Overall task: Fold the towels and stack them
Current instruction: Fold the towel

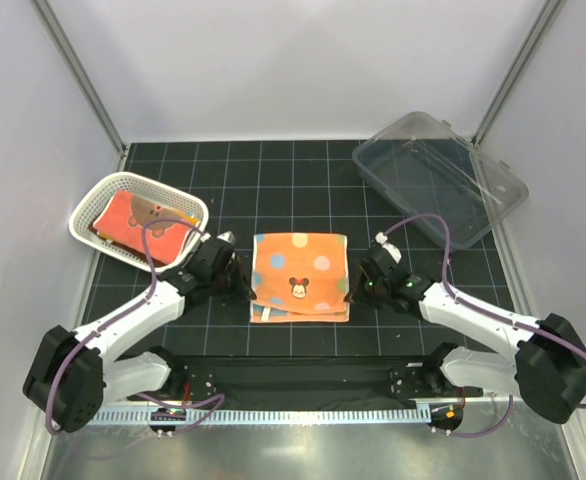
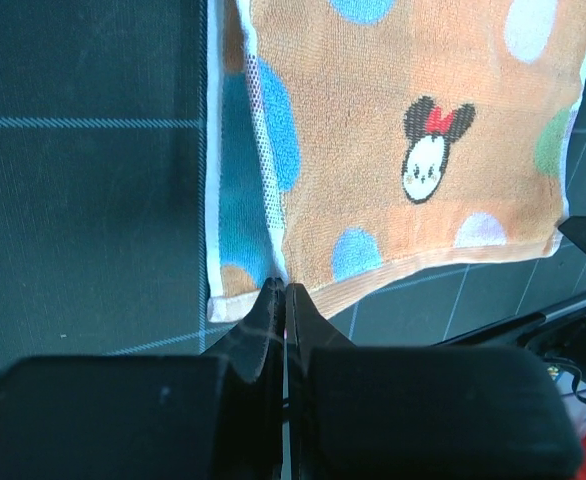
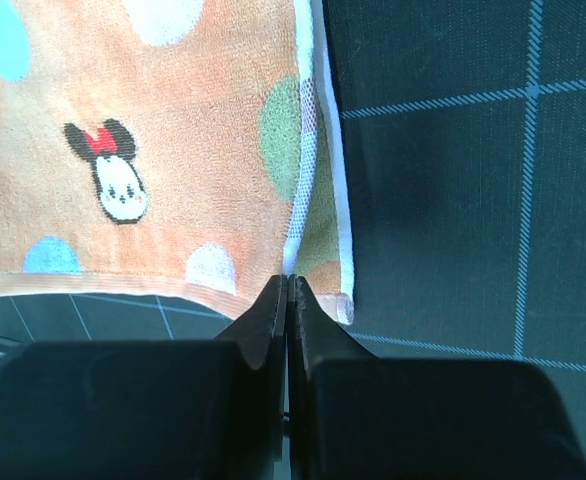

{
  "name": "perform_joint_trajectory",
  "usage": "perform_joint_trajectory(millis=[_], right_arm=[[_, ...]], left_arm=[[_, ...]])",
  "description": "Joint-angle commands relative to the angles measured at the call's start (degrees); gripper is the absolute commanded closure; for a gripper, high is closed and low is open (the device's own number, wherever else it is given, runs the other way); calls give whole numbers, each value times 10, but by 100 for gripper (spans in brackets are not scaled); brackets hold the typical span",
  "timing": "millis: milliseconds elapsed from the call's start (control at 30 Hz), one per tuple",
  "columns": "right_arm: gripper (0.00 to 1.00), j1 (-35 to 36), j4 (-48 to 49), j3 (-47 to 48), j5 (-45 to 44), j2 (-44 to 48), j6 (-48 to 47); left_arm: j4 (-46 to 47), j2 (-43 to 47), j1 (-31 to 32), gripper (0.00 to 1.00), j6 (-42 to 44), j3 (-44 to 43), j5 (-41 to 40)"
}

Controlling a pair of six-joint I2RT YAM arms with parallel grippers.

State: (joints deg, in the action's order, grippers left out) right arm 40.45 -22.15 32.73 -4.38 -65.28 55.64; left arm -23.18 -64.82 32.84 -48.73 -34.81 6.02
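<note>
One towel sits in the basket at left; our left gripper pinches the near-left corner of the spotted towel lying central on the worktop; our right gripper pinches its near-right corner; if either grip is thin, we risk a skewed fold.

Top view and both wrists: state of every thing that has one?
spotted towel, folded over in layers, lying flat
left gripper, shut on the spotted towel's near left corner
right gripper, shut on its near right corner
white basket, upright, one towel inside
red-orange towel, lying in the white basket, fold unclear
clear bin, no lid on, looks empty
</note>
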Motion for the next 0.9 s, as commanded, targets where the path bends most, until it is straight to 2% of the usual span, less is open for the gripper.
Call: perform_joint_trajectory(millis=[0,167,300,500,633,733,867], right_arm=[[99,4,-24,9,-1,30,-6],[99,4,-17,-23,4,44,-7],[99,4,27,-63,21,30,-1],[99,4,61,-62,25,22,-15],[99,4,25,-8,10,36,-47],[99,4,-39,48,-9,46,-70],[99,4,-82,56,10,79,-72]], left_arm=[[-19,17,13,100,-18,2,-4],[-2,22,35,100,-33,45,-7],[23,18,40,100,-44,75,-8],[33,0,46,100,-38,70,-4],[-12,1,46,100,-21,9,-25],[-63,10,46,100,-15,-44,-21],[-102,50,53,100,-24,-53,-14]])
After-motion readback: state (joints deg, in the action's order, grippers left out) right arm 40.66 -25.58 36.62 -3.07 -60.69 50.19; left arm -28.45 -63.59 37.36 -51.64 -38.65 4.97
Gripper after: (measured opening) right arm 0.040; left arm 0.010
